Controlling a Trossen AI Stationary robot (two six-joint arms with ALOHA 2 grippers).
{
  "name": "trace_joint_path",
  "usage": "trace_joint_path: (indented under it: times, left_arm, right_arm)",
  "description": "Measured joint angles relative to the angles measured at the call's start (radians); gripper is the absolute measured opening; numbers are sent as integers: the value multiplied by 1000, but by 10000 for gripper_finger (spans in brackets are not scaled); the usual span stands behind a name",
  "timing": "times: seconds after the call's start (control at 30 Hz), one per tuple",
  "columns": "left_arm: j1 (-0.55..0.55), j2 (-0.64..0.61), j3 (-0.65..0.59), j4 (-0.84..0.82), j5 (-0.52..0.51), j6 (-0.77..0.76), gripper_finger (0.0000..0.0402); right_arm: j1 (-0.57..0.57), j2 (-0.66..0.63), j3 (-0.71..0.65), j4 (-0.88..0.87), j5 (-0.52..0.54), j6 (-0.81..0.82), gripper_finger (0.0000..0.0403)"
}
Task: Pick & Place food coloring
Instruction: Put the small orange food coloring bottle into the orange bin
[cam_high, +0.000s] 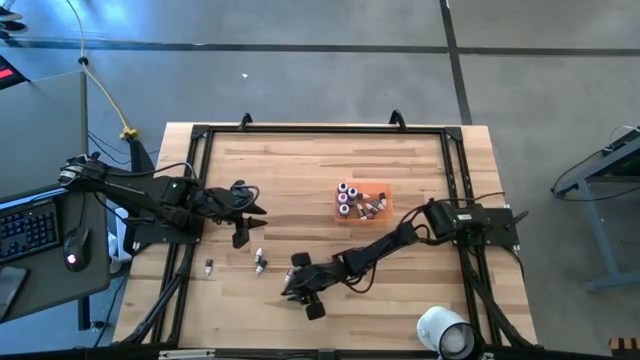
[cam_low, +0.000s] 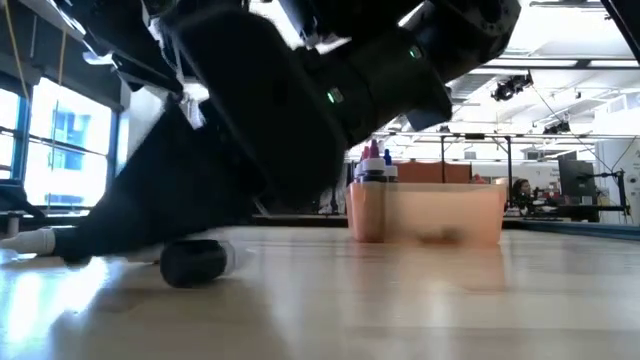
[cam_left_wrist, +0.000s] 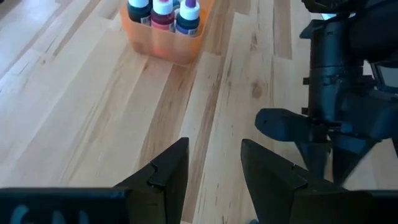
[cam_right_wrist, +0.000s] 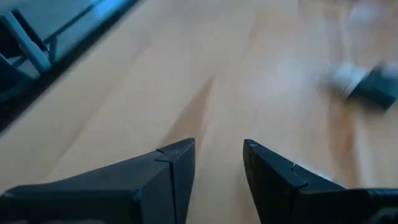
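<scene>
Low over the worktop's (cam_high: 330, 160) near half, the right claw (cam_high: 297, 290) hovers with its fingers (cam_right_wrist: 168, 171) parted around bare wood, gripping nothing. Just ahead of it two food coloring bottles (cam_high: 260, 263) lie on their sides, both with white caps, and another loose bottle (cam_high: 209, 267) lies a little farther toward the left edge. Beyond these, the left claw (cam_high: 240, 212) hangs above the wood, its fingers (cam_left_wrist: 163, 180) likewise apart and empty, pointing toward the orange tray (cam_high: 380, 192). That tray sits past the middle of the worktop, toward the right arm's side, and holds the rest of the bottles: several standing upright (cam_left_wrist: 163, 12) in a cluster at one end, a few lying flat (cam_high: 370, 207) beside them. A large white roll (cam_high: 444, 331) rests at the near right corner.
</scene>
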Motion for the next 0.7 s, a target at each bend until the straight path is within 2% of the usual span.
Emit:
trace_joint_path:
  times: [0.17,0.33,0.43,0.6,0.7]
  left_arm:
    - [0,0,1,3,0,0,144]
    - [0,0,1,-4,1,0,144]
    - [0,0,1,-8,15,2,144]
    - [0,1,1,-10,20,26,144]
    - [0,1,1,-10,19,52,144]
  right_arm:
    - [-11,-79,1,-8,18,-64,129]
    - [-18,-176,1,-244,19,-131,129]
    - [-18,-178,0,-357,-21,-132,129]
    - [-16,-161,-58,-301,-18,32,129]
    - [-7,-161,-114,-231,-3,-42,129]
